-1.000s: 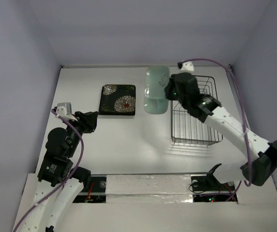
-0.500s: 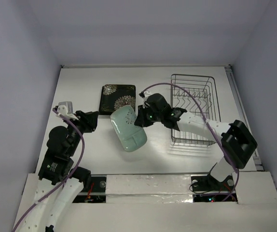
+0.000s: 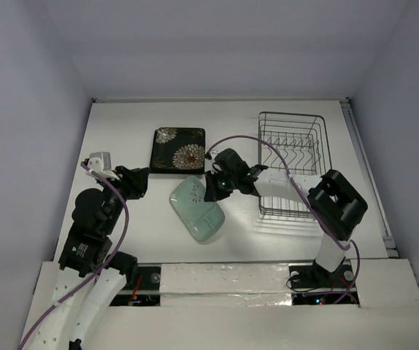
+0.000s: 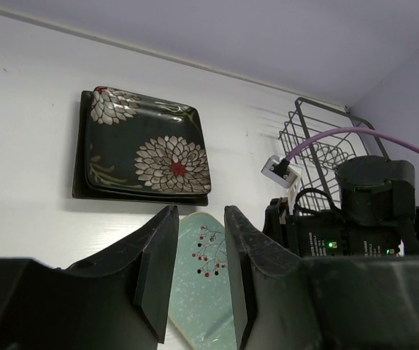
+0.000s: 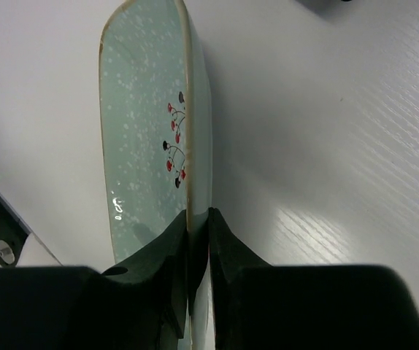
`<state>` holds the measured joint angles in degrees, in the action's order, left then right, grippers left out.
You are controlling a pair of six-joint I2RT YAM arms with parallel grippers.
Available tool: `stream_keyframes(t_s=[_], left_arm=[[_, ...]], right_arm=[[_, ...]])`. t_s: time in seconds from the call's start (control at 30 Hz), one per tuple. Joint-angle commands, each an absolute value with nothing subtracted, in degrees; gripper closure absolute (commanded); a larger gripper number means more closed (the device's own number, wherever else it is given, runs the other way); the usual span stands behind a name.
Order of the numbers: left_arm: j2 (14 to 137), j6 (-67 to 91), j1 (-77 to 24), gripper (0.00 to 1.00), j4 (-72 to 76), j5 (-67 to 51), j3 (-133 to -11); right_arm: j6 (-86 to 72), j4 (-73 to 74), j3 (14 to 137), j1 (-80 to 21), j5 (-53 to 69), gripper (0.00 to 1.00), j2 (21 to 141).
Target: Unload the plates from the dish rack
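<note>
The left hand [image 4: 195,281] hangs close to the robot, on the left part of the table [image 3: 151,226]. Its two fingers are a little way apart and hold nothing.

Just past it, in the middle of the table, is the mint plate [image 3: 195,209]. It is pale green with tiny red and black flowers on it. The right hand [image 5: 197,251] pinches the rim of this plate tight between its two fingers. The plate is very low over the table, but I cannot tell if it lies flat on it.

Farther back are the flower plates [image 3: 178,150], black with big white flowers, one on top of another, flat on the table.

To the right stands the dish rack [image 3: 297,157], a dark wire basket with a row of prongs inside. The mint plate is outside it, to its left.
</note>
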<state>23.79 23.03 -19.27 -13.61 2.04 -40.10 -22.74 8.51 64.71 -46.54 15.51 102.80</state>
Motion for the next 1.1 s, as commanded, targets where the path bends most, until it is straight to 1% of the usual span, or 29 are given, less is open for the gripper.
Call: stream_keyframes(t_s=[0.0,0.03,0.07,0.1,0.13,0.17,0.23,0.27,0.33,0.4,0.5,0.57,0.6,0.63,0.67,0.7,0.73,0.77,0.8,0.83,0.87,0.9,0.93,1.0,1.03,1.07], left_arm=[[24.2,23.1,-18.9,0.71,-12.1,2.5,-40.3],[24.3,23.1,-18.9,0.70,-12.0,2.5,-40.3],[24.2,23.0,-18.9,0.69,-12.0,2.5,-40.2],[24.2,23.1,-18.9,0.69,-12.0,2.4,-40.2],[24.3,23.1,-18.9,0.67,-12.0,2.2,-40.3],[24.3,23.1,-18.9,0.66,-12.0,2.2,-40.2],[24.3,23.1,-18.9,0.63,-12.0,2.1,-40.1],[24.3,23.0,-18.9,0.62,-11.9,2.0,-40.2],[24.3,22.9,-18.9,0.61,-12.0,2.0,-40.2],[24.3,22.9,-18.9,0.60,-12.0,2.0,-40.3],[24.4,22.9,-18.9,0.55,-12.0,1.9,-40.2],[24.3,22.8,-18.4,0.50,-12.0,1.8,-40.2],[24.4,22.8,-18.4,0.48,-11.8,1.5,-40.3],[24.3,22.6,-18.4,0.44,-11.7,1.3,-40.3],[24.1,22.5,-18.4,0.42,-11.5,1.0,-40.3],[23.9,22.4,-18.4,0.41,-11.2,0.7,-40.3],[23.4,22.2,-18.4,0.37,-11.0,0.3,-40.4],[23.1,21.6,-18.4,0.34,-10.7,0.3,-40.5],[22.9,21.4,-18.4,0.32,-10.5,0.3,-40.8],[22.3,21.4,-18.4,0.27,-10.5,0.4,-41.0],[22.3,21.3,-18.4,0.25,-10.4,0.6,-41.1],[22.2,21.2,-18.4,0.23,-10.2,0.6,-41.7],[22.4,21.0,-18.4,0.20,-10.2,0.9,-42.4],[23.0,20.7,-18.4,0.17,-10.4,1.8,-44.5],[23.6,20.6,-18.4,0.16,-10.4,1.9,-45.6],[24.0,20.4,-18.4,0.16,-10.5,1.9,-46.7]], right_arm=[[-22.5,6.4,64.4,-46.6,11.7,0.77,102.5],[-22.6,6.8,64.2,-46.6,9.9,0.72,102.6],[-22.7,7.1,63.6,-46.6,9.1,0.60,102.6],[-22.8,7.8,63.5,-46.6,8.3,0.52,102.6],[-22.9,8.1,63.3,-46.6,7.3,0.48,102.6],[-22.9,8.2,63.0,-46.6,7.0,0.41,102.5],[-23.1,7.6,62.1,-46.6,6.3,0.34,101.8],[-23.2,7.4,61.9,-46.6,6.1,0.28,101.6],[-23.6,7.3,61.7,-46.6,5.1,0.26,101.0],[-23.7,6.9,61.5,-46.6,4.6,0.19,99.1],[-24.1,8.1,61.7,-46.6,2.1,0.09,94.1],[-24.0,8.7,62.3,-46.6,0.4,0.05,90.5],[-23.8,9.4,62.7,-46.6,0.4,0.03,86.3],[-23.3,9.6,62.9,-46.6,-1.5,0.03,84.0],[-22.9,9.8,63.5,-46.6,-2.0,0.03,81.6],[-22.6,9.7,63.6,-46.6,-2.9,0.05,76.6],[-22.1,9.5,63.7,-46.6,-5.9,0.10,73.8],[-21.8,9.1,63.5,-46.6,-7.8,0.30,70.9],[-21.4,8.6,63.5,-46.6,-10.1,0.59,67.9],[-21.1,8.4,63.3,-46.6,-15.1,0.87,61.5],[-20.7,8.1,62.9,-46.6,-17.6,1.00,58.1],[-20.4,7.1,62.1,-46.6,-20.0,1.00,54.7],[-19.7,6.6,61.5,-46.6,-24.7,1.00,48.0],[-18.6,4.8,59.5,-46.6,-29.3,1.00,41.7],[-18.3,4.1,58.6,-46.6,-33.9,0.94,38.9],[-17.8,3.5,57.8,-46.6,-36.0,0.72,34.1]])
